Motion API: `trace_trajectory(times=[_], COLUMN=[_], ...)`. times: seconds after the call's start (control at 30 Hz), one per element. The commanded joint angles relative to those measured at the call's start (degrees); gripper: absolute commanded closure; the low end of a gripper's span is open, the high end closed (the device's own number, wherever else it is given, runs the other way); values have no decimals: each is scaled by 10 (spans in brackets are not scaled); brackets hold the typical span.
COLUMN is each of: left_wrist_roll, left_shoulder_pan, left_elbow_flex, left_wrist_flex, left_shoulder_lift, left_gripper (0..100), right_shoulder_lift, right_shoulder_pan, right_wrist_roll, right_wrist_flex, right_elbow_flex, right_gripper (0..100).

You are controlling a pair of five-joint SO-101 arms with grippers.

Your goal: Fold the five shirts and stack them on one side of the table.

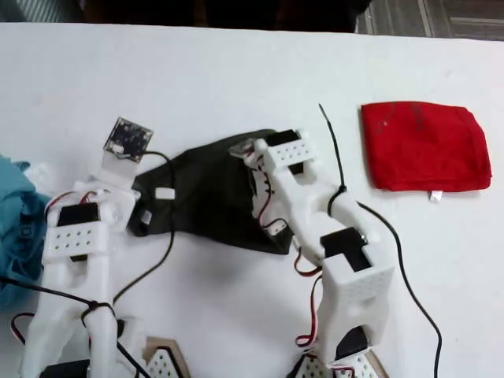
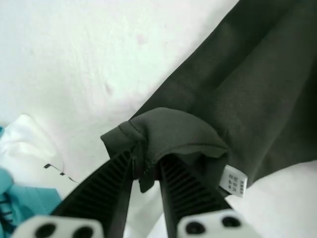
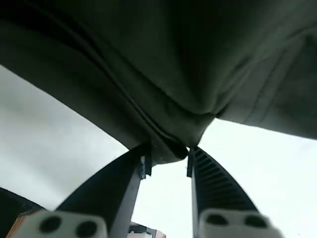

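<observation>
Folding step on the black shirt [image 1: 211, 193] at the centre of the counter [image 1: 236, 71] — left end effector [image 2: 146, 163] pinching its 9 o'clock hem, right end effector [image 3: 168, 159] pinching its 1 o'clock edge — next, probably, carry both edges over evenly, then stack it on the folded red shirt [image 1: 424, 146] at 2 o'clock.

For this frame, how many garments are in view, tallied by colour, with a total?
red shirt, folded: 1
black shirt, unfolded: 1
teal shirt, bunched at the table's edge, so more could be hidden in it: 1
white cloth beside the teal one, which may be a shirt: 1
Total: 4
</observation>
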Motion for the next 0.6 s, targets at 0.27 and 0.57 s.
trace_trajectory(times=[0.27,0.57], left_wrist_roll=[1,1], left_shoulder_pan=[4,4], left_elbow_flex=[-3,-3], left_wrist_flex=[-7,-7], left_shoulder_lift=[0,0], left_gripper=[973,973], right_shoulder_lift=[-36,-39], right_shoulder_pan=[0,0], right_wrist_roll=[4,4], right_wrist_flex=[-3,14], right_elbow_flex=[2,1], right_gripper=[967,978])
